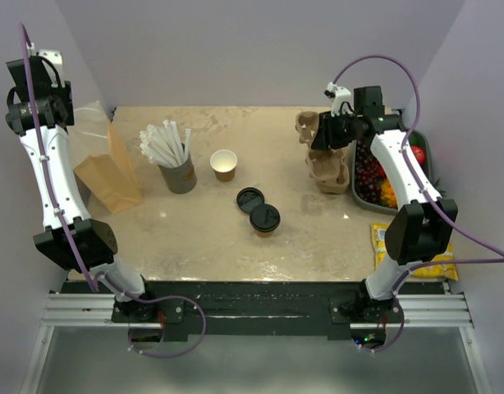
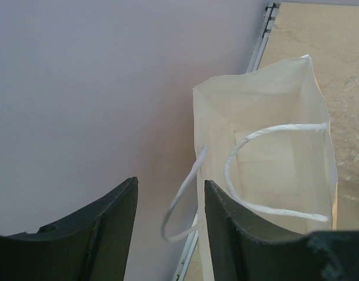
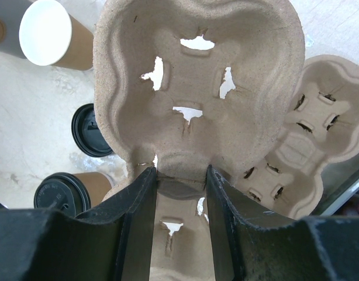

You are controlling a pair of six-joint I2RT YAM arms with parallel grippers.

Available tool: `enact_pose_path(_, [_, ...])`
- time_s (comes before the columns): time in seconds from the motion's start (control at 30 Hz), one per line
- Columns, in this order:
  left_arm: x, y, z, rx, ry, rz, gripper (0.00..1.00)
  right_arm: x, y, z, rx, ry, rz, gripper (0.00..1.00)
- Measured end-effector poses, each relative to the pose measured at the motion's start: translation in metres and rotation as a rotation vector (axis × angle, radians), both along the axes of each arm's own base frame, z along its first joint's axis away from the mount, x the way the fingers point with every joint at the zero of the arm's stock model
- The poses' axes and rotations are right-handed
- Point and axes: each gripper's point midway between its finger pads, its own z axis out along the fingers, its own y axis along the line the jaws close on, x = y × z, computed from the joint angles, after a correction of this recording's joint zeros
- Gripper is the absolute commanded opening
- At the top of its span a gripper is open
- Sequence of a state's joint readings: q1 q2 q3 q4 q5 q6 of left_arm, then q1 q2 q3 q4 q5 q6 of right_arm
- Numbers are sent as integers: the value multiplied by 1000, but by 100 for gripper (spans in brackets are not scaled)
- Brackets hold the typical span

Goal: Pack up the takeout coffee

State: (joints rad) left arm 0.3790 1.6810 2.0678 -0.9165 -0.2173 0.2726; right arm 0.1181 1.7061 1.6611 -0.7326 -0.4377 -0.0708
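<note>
The takeout coffee (image 1: 265, 219), a short brown cup with a black lid, stands upright mid-table, also low left in the right wrist view (image 3: 68, 193). At the far left the paper bag (image 1: 108, 172) stands open, its pale inside (image 2: 267, 105) showing in the left wrist view. My left gripper (image 2: 171, 196) hangs above the bag's wall-side edge, open, with a white handle loop (image 2: 179, 216) between its fingers, untouched. My right gripper (image 3: 179, 175) is shut on the centre ridge of a pulp cup carrier (image 3: 197, 76), lifted at the far right (image 1: 311, 127).
A loose black lid (image 1: 250, 199) lies beside the coffee. A lidless brown cup (image 1: 224, 164) and a grey cup of white straws (image 1: 176, 164) stand behind. More carriers (image 1: 330, 172) are stacked under the right gripper. A fruit tray (image 1: 375, 176) and a yellow packet (image 1: 416, 246) sit right.
</note>
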Motion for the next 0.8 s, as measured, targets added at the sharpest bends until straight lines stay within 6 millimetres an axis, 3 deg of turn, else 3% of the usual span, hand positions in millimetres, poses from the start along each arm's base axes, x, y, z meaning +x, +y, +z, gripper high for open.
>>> enact_pose_path(0.23, [-5,0,-5,2,33,-1,33,1,0,-5,-1,11,0,12])
enact_pose_path(0.3, [-5,0,-5,0,36,-1,20,1,0,-5,-1,12,-1,12])
enact_pose_path(0.37, [-6,-1,-6,-1,41,-3,0,1,0,-5,-1,12,-1,12])
enact_pose_path(0.63, [-4,-10,-1,-3,46,-80,0,2,1,-5,-1,9,2,11])
enact_pose_path(0.8, [-3,-24,34,43,-30,-183,0,4,6,2,-4,-16,19,11])
